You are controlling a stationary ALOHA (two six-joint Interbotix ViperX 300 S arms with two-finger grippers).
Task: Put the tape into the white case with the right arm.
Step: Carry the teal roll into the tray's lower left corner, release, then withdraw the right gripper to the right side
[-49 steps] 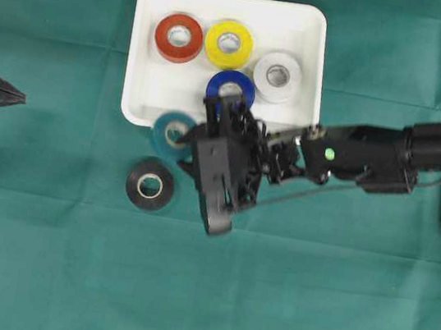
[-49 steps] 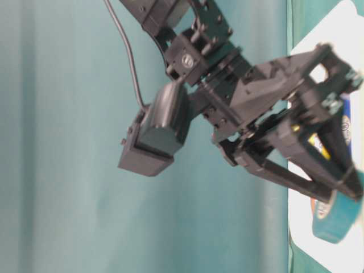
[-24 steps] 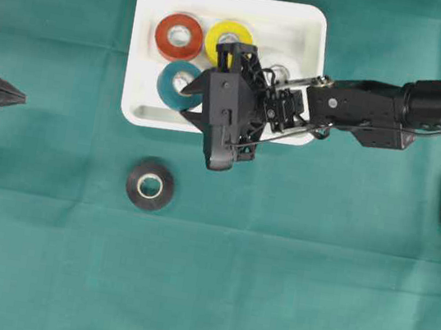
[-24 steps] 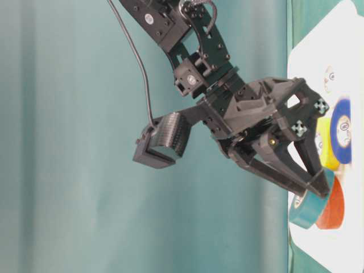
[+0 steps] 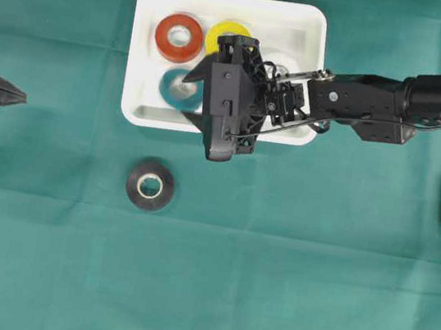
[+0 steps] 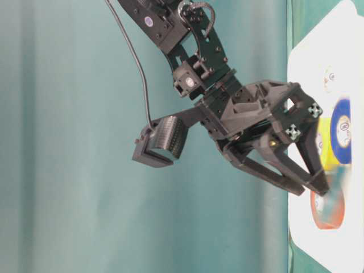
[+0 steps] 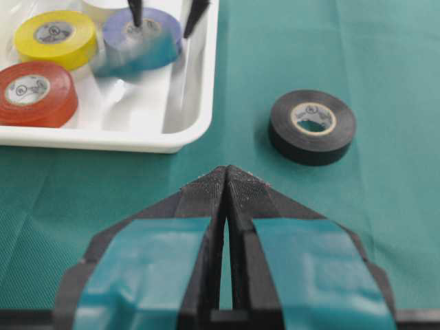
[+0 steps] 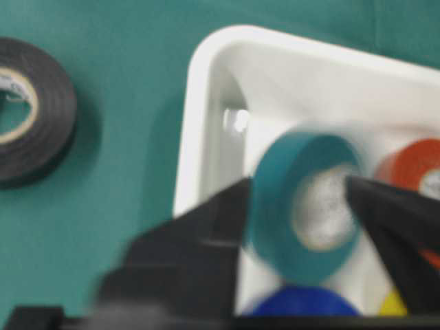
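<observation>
The white case (image 5: 138, 103) holds a red roll (image 5: 179, 37), a yellow roll (image 5: 224, 29) and a blue roll (image 8: 299, 308). A teal tape (image 5: 178, 91) shows blurred inside the case, in front of the red roll. My right gripper (image 5: 196, 92) hangs over it, open, one finger on each side and no grip on the tape (image 8: 302, 206). A black tape (image 5: 150, 185) lies flat on the green cloth below the case. My left gripper (image 7: 225, 173) is shut and empty, far left of the case (image 7: 185, 124).
A white roll (image 5: 281, 56) is mostly hidden under the right wrist. The right arm (image 5: 395, 108) reaches in from the right edge across the case's right rim. Green cloth covers the whole table.
My right gripper carried the teal tape from the cloth beside the case to above the case, then opened. The tape has come free and now blurs inside the case. The left arm is still.
</observation>
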